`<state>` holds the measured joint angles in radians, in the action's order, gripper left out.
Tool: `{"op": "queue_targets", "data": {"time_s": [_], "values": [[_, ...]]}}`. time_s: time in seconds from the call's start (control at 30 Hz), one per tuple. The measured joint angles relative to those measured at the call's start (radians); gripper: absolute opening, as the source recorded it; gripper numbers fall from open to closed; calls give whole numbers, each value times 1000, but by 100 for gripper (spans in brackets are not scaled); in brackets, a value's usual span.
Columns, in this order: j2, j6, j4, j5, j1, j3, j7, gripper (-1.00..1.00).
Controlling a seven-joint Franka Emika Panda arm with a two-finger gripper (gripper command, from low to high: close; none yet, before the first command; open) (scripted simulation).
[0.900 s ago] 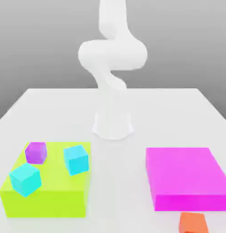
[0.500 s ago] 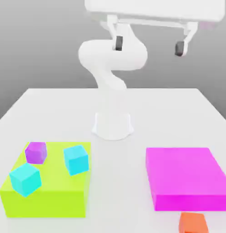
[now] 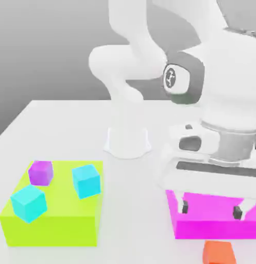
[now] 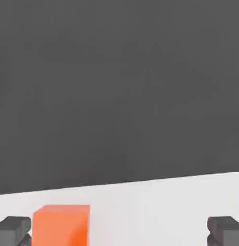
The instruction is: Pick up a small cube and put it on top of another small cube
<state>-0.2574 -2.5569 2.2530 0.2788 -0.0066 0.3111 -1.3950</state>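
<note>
Hanging wide open and empty, the gripper (image 3: 210, 210) is sitting above the magenta block (image 3: 202, 203) — fingertips (image 4: 13, 229) well apart. The orange-red cube (image 3: 219, 252) is lying on the table (image 3: 63, 124) just beside that block's near edge, close to one finger in the hand view. Reads as the approach step: jaws are needing centring over the cube, then descending. Candidate targets — purple cube (image 3: 40, 172), cyan cubes (image 3: 86, 180) on the lime block (image 3: 52, 227).

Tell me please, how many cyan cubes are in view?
2. Both sit on the lime-green block: one cyan cube near its front left corner, the other toward its right side. None seems hidden.
</note>
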Motion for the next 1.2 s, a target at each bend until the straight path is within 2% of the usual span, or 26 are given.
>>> {"op": "queue_targets", "data": {"time_s": [0.13,0.23,0.27,0.5,0.63,0.67,0.97,1.1,1.2], "values": [[-126,-53,-5,-21,29,12,-35,0],[-235,-130,-27,23,68,-31,-74,0],[-267,-154,-34,39,81,-48,-86,-100],[-273,-160,-35,41,83,-50,-88,-100],[-149,-65,-6,-29,40,1,-39,-100],[-117,-40,1,-42,19,-14,-42,-100],[130,123,80,-158,-197,-212,-93,-100],[276,211,117,-248,-405,-324,-115,-100],[250,144,152,-278,-559,-308,-120,-100]]}}
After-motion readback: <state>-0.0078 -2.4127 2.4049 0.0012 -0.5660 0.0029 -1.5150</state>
